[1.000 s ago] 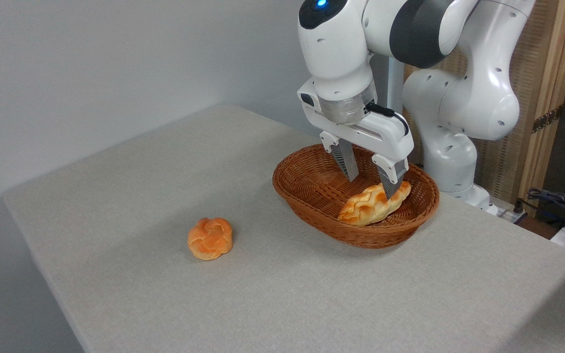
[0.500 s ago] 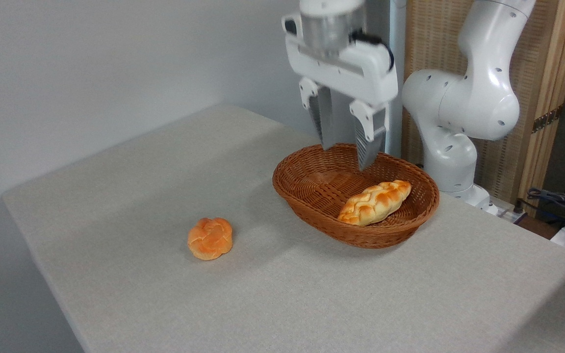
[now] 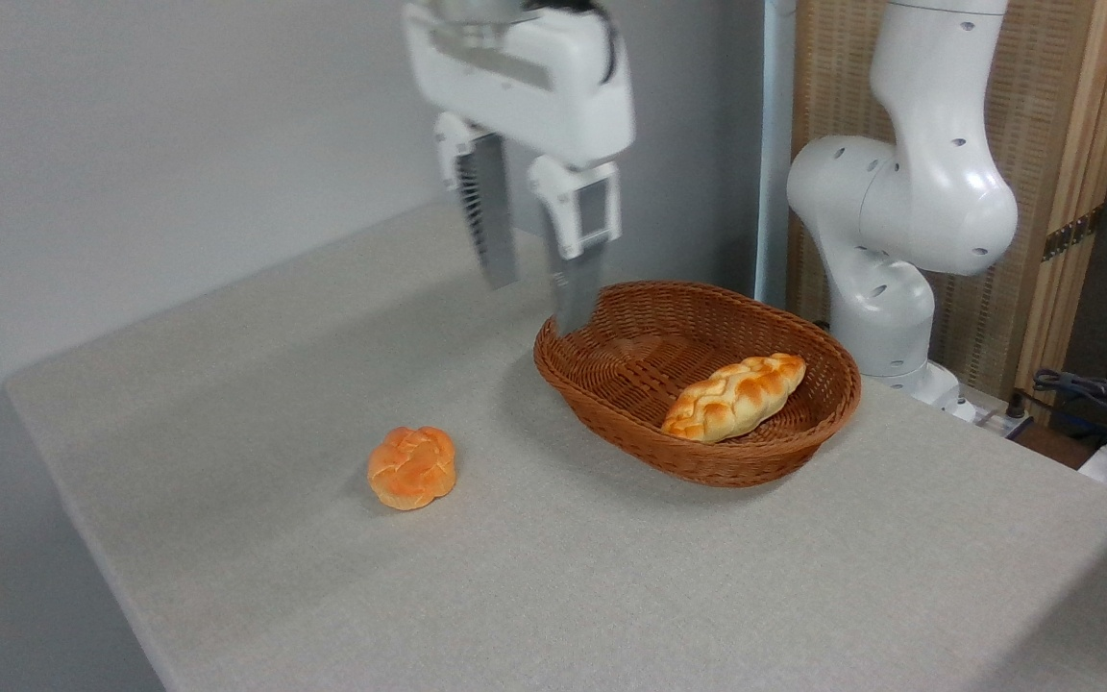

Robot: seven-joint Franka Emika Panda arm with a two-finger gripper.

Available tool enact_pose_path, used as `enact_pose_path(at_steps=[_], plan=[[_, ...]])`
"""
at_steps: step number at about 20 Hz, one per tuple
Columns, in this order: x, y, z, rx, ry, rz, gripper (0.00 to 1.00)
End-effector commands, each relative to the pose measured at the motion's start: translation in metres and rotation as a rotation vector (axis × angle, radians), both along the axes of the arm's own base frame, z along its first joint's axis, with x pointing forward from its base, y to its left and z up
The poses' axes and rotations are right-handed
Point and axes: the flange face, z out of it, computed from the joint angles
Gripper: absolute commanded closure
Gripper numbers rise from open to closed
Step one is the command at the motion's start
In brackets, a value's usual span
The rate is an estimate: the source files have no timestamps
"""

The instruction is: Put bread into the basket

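I am looking at a grey cloth-covered table [image 3: 323, 404] set against a plain pale wall, with a slatted wooden screen [image 3: 1053, 144] and some cables [image 3: 1092, 394] off at the far right. Working across from the left, the first thing on the table is a small round orange bun [image 3: 411, 467], sitting alone at about eight o'clock from the table's middle, well apart from everything else and touched by nothing. Next, up at twelve o'clock, hangs my gripper [image 3: 534, 303]: its two ribbed fingers [image 3: 490, 223] point straight down with a clear gap between them, spread apart and holding nothing. It sits high above the table, just to the left of the basket's near-left rim rather than over the bowl. Then comes the basket [image 3: 602, 404], an oval of reddish-brown wicker at roughly two o'clock from the table's centre. The bread [image 3: 734, 396], the long braided loaf, lies inside it toward the right half, around four o'clock within the oval, slanted with one tip resting against the far-right wall and the other pointing at the front rim. It is clear of the gripper and looks settled. Behind the basket stands the arm's white base [image 3: 899, 231]. By my reading the job is done: the loaf is in, released, and all that seems left is to park the arm.
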Motion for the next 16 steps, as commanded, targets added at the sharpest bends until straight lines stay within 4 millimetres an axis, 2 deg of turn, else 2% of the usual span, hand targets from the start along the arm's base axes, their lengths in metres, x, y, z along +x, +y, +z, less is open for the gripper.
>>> enact_pose_path(at_steps=[1, 3, 5, 6, 9, 11, 16], plan=[[0.031, -0.013, -0.004, -0.009, 0.017, -0.010, 0.00], [0.038, -0.018, -0.017, -0.008, 0.044, 0.016, 0.00], [0.044, -0.034, -0.022, -0.001, 0.050, 0.032, 0.00], [0.046, -0.033, -0.015, 0.000, 0.035, 0.033, 0.00], [0.048, -0.028, -0.010, -0.003, 0.024, 0.033, 0.00], [0.055, -0.028, -0.008, -0.003, 0.016, 0.033, 0.00], [0.055, -0.026, -0.007, 0.000, 0.015, 0.033, 0.00]])
